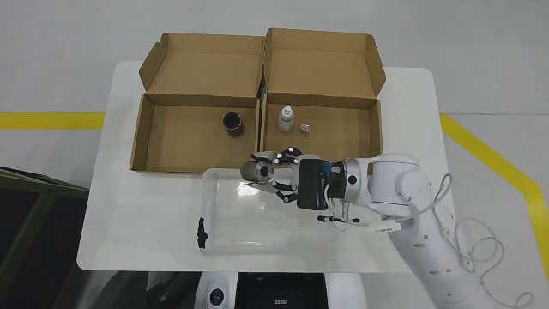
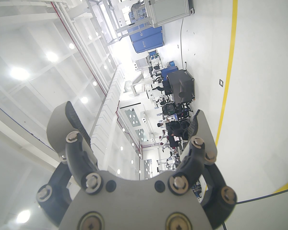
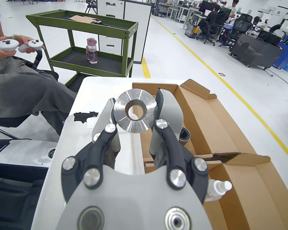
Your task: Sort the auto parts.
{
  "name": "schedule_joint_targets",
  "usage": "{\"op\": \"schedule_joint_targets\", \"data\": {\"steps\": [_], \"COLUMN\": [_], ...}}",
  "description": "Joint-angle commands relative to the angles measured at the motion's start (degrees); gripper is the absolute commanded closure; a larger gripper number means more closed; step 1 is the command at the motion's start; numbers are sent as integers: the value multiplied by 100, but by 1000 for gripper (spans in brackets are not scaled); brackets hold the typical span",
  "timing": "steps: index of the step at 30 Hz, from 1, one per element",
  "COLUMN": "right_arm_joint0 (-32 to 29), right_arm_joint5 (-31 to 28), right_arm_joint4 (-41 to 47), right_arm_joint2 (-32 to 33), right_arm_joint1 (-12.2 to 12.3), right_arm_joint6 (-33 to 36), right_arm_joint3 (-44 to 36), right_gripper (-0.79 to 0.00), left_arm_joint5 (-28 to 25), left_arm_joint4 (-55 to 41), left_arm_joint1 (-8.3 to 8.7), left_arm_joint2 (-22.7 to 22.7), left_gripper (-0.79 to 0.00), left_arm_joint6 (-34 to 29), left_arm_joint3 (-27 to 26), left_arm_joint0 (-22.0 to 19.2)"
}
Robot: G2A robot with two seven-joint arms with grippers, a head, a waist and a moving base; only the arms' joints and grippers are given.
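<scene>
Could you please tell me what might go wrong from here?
The right end effector pinches the smooth metal ring only by its rim, so it may slip out. It hangs near where the left box and right box meet, so a release could land in the wrong one or strike the white bottle.

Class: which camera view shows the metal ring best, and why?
The right wrist view: the ring faces the camera, bore visible, gripped by the right end effector. The top view shows it small, side-on. The left wrist view faces the hall.
</scene>
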Motion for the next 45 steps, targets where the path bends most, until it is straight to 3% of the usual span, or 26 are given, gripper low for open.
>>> {"op": "schedule_joint_targets", "data": {"steps": [1,10,20,31,45], "right_arm_joint0": [18,262,892,1804,2813], "right_arm_joint5": [48,342,811,1284,1734], "right_arm_joint4": [37,249,181,-31,-320], "right_arm_joint2": [2,-197,-746,-1784,-2651], "right_arm_joint1": [4,-26,-137,-425,-850], "right_arm_joint6": [-47,-190,178,577,971], "right_arm_joint3": [35,371,831,1678,2813], "right_gripper": [0,0,0,0,0], "left_arm_joint5": [0,0,0,0,0], "left_arm_joint4": [0,0,0,0,0], "left_arm_joint1": [0,0,0,0,0], "left_arm_joint2": [0,0,0,0,0], "left_gripper": [-785,-785,-785,-785,-785], "left_arm_joint6": [0,0,0,0,0], "left_arm_joint3": [0,0,0,0,0], "left_arm_joint0": [0,0,0,0,0]}}
